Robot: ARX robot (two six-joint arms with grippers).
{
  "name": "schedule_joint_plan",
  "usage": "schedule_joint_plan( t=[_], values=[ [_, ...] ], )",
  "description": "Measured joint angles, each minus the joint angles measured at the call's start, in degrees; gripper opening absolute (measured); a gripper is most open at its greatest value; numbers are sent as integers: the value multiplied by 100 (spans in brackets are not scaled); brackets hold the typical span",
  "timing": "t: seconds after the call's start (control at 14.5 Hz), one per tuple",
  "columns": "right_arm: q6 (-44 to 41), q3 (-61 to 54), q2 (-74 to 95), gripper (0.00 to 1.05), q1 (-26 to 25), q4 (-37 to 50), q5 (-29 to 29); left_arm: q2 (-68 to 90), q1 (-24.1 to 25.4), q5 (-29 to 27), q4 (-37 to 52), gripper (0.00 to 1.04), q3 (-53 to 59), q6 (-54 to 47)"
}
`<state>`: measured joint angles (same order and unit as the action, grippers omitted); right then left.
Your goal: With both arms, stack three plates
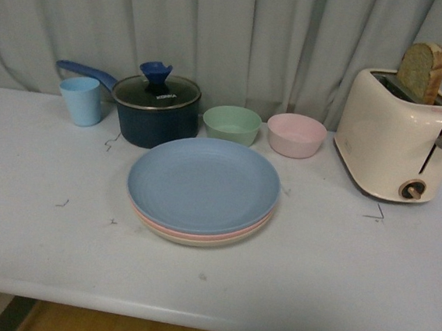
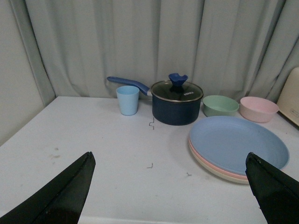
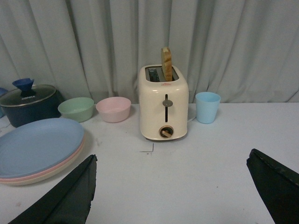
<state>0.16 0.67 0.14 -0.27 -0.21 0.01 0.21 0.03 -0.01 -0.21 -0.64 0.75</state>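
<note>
1. Grippers: left gripper [image 2: 168, 186] and right gripper [image 3: 173, 186] each show two black, wedge-shaped fingers spread wide apart, nothing between them; both point level in front of the table's near edge, clear of the plates. Neither arm appears in the front view.
2. Table [image 1: 335, 286]: flat, pale blue-white, matte, with small dark scuffs.
3. Plates: three round, shallow, matte plates stacked at table centre. Blue plate [image 1: 203, 183] on top, pink plate [image 1: 170, 226] in the middle, cream plate [image 1: 198, 241] at the bottom; only the rims of the lower two show.
4. Bowls: green bowl [image 1: 232, 123] and pink bowl [image 1: 296, 134], small, round, matte, side by side just behind the stack.
5. Pot [image 1: 155, 111]: dark blue, cylindrical, glass lid with blue knob, long blue handle, left of the green bowl.
6. Cup [image 1: 81, 100]: light blue, tapered, left of the pot.
7. Toaster [image 1: 400, 140]: cream, glossy, rounded, at the right; a bread slice [image 1: 422, 72] stands upright in its slot.
8. Second cup [image 3: 207, 107]: light blue, beyond the toaster.
9. Curtain [image 1: 234, 34]: grey, pleated, behind everything.
</note>
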Motion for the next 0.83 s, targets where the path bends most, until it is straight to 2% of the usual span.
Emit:
schedule_joint_plan(
  t=[0.83],
  values=[
    [0,0,0,98,0,0,0,0,0,0,0,98,0,0]
  ],
)
